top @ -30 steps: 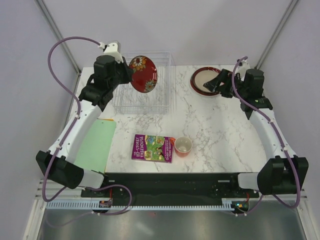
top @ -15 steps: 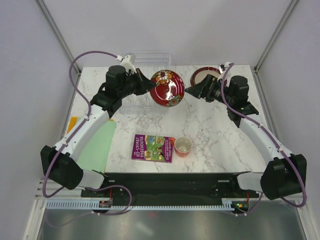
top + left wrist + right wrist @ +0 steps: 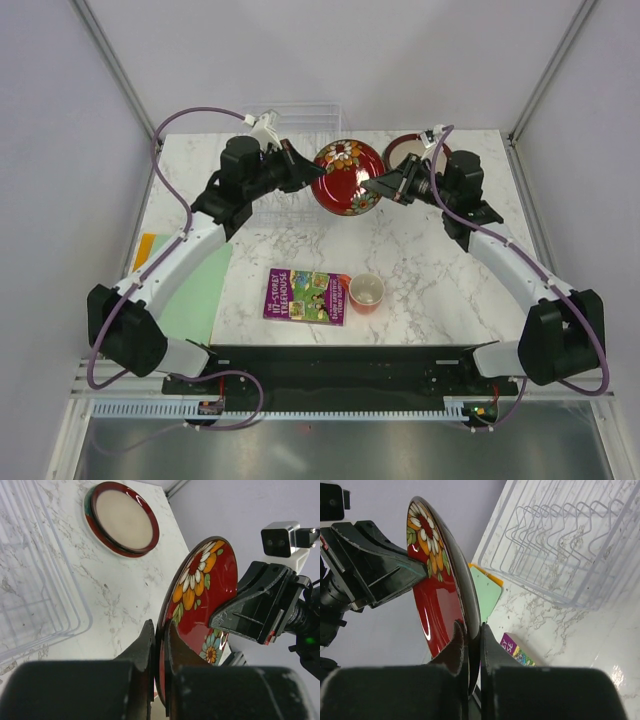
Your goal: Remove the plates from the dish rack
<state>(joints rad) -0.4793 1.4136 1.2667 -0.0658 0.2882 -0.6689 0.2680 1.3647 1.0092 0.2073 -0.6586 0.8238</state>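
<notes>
Left tool and right tool each pinch the red flowered plate — the book reads "STOREY TREEHOUSE".

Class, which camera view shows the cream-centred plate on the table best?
The left wrist view: the cream-centred plate lies whole and unobstructed. The top external view shows only part behind the right arm; the right wrist view misses it.

the dish rack is placed at the far left of the table. a stack of plates is set to its right, at the far edge. a single plate is held above the table between them, clamped at opposite rims by the left gripper and right gripper. a book is laid near the front, a cup just beside it on the right, and a mat at the left edge.
</notes>
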